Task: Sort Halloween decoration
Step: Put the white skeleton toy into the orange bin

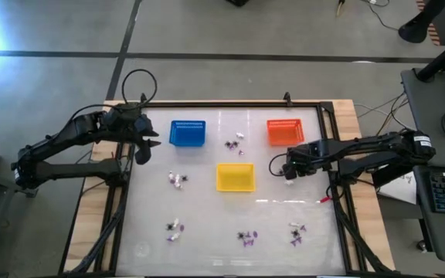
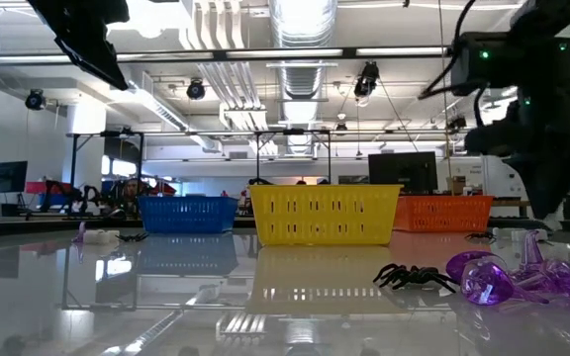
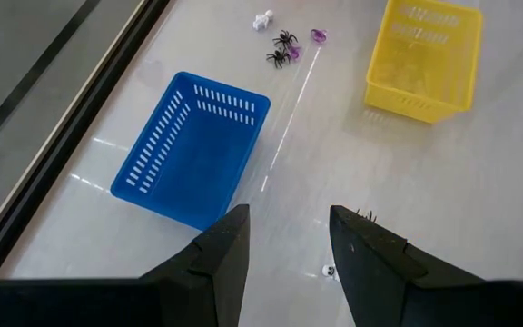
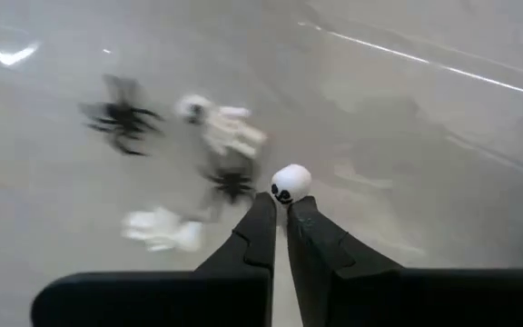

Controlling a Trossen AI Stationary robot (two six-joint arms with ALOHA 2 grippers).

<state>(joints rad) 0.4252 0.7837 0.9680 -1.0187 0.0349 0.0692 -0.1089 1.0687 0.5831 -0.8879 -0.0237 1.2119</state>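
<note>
Over on the left, the left gripper [image 1: 139,147] hangs above the table's left edge beside the blue basket [image 1: 187,133], fingers partly open with nothing between them, and the wrist view looks down at a slant past them at that basket, which looks empty. Nothing doing there, it waits.

Moving in, trinkets lie scattered all over the white table [image 1: 207,232]: a white-and-purple cluster [image 1: 179,179] just left of the yellow basket [image 1: 235,177], another bunch [image 1: 174,228] near the front left, a small heap of spiders and purple bits [image 1: 234,144] between the blue and orange baskets, and two more purple-and-black groups [image 1: 246,236] [image 1: 296,232] along the front.

Now the action, on the right! The right gripper [image 1: 287,167] sits between the yellow basket and the orange basket [image 1: 285,131], and its wrist view shows the fingers pinched nearly closed on a little white skull trinket [image 4: 290,183], lifted clear, with black spiders [image 4: 121,117] and white pieces blurred on the table below.

So this looks like the carry step: one white piece in hand, headed for a basket. Which basket takes white can't be read from here. Next move calls for swinging over the chosen basket's rim and letting go squarely inside. The skull is barely held at the fingertips, so a jerk could flick it loose
</note>
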